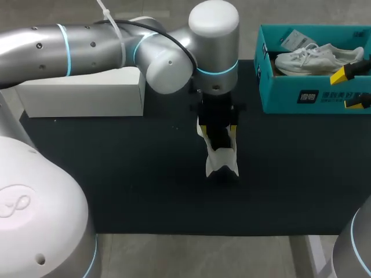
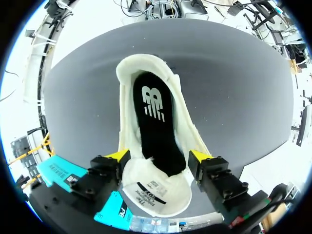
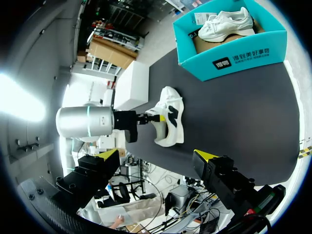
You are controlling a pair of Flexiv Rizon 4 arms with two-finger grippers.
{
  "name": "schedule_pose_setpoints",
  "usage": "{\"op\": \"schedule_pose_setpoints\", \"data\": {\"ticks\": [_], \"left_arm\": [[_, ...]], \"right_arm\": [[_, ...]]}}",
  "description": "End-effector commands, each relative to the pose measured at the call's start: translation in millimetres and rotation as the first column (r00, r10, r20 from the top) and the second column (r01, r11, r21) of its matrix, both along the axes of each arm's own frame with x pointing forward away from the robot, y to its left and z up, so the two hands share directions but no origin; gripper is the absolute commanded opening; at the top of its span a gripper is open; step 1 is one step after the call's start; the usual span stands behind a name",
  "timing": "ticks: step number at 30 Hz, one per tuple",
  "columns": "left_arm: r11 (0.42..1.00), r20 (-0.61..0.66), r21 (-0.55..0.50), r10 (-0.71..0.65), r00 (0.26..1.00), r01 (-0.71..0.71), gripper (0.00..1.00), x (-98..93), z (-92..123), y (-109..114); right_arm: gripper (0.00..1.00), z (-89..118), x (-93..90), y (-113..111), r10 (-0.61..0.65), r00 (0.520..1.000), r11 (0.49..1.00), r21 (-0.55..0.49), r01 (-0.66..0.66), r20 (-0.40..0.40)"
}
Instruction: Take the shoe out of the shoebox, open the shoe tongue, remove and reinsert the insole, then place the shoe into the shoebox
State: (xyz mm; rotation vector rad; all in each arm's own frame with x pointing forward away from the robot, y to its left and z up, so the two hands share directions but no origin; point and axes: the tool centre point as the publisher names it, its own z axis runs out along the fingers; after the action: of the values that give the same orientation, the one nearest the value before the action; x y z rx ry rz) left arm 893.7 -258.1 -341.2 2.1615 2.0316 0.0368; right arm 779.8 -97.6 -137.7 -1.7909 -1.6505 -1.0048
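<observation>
My left tool (image 2: pixel 158 156) open over shoe (image 2: pixel 146 83) on table (image 2: pixel 234 97); black insole (image 2: pixel 158 131) inside. My right tool (image 3: pixel 157 155) wide, empty, near shoebox (image 1: pixel 313 95).

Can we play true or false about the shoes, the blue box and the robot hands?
1. A white shoe lies inside the teal shoebox. True.
2. The other shoe, on the black mat, has no insole in it. False: a black insole lies inside it.
3. The right gripper is holding a shoe. False: its jaws stand wide open with nothing between them.
4. The left gripper is right over the other shoe. True.
</observation>
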Motion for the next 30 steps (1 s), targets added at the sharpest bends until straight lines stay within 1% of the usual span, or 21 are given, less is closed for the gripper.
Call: {"op": "schedule_pose_setpoints", "data": {"ticks": [1, 7, 12, 16, 18, 19, 20, 22, 24, 30], "left_arm": [[1.0, 0.021, -0.006, 0.009, 1.0, -0.009, 0.76, 3.7, 15, 5], [0.999, 0.048, 0.001, 0.037, 0.998, -0.037, 0.73, 21.0, 32, 15], [0.998, 0.07, -0.016, 0.067, 0.995, -0.066, 0.74, 36.5, 48, 24], [0.997, 0.086, -0.017, 0.078, 0.993, -0.077, 0.73, 50.7, 53, 23], [0.997, 0.087, -0.028, 0.077, 0.993, -0.075, 0.7, 59.8, 56, 21], [0.997, 0.082, -0.036, 0.075, 0.994, -0.072, 0.64, 65.8, 56, 20], [0.996, 0.072, -0.045, 0.077, 0.994, -0.074, 0.47, 72.6, 55, 18], [0.996, 0.051, -0.048, 0.081, 0.995, -0.078, 0.0, 84.0, 51, 13], [0.996, 0.025, -0.037, 0.077, 0.997, -0.076, 0.0, 91.8, 47, 6], [0.998, -0.032, -0.04, 0.047, 0.998, -0.048, 0.0, 97.9, 36, -7]], "right_arm": [[1.0, 0, -0.3, 0, -0.002, 1.0, 1.0, -0.002, 0.002, -0.001], [1.0, 0, -0.3, 0, -0.002, 1.0, 1.0, -0.002, 0.002, -0.001], [1.0, 0, -0.3, 0, -0.002, 1.0, 1.0, -0.002, 0.002, -0.001], [1.0, 0, -0.3, 0, -0.002, 1.0, 1.0, -0.002, 0.002, -0.001], [1.0, 0, -0.3, 0, -0.002, 1.0, 1.0, -0.002, 0.002, -0.001], [1.0, 0, -0.3, 0, -0.002, 1.0, 1.0, -0.002, 0.002, -0.001], [1.0, 0, -0.3, 0, -0.002, 1.0, 1.0, -0.002, 0.002, -0.001], [1.0, 0, -0.3, 0, -0.002, 1.0, 1.0, -0.002, 0.002, -0.001], [1.0, 0, -0.3, 0, -0.002, 1.0, 1.0, -0.002, 0.002, -0.001], [1.0, 0, -0.3, 0, -0.002, 1.0, 1.0, -0.002, 0.002, -0.001]]}}
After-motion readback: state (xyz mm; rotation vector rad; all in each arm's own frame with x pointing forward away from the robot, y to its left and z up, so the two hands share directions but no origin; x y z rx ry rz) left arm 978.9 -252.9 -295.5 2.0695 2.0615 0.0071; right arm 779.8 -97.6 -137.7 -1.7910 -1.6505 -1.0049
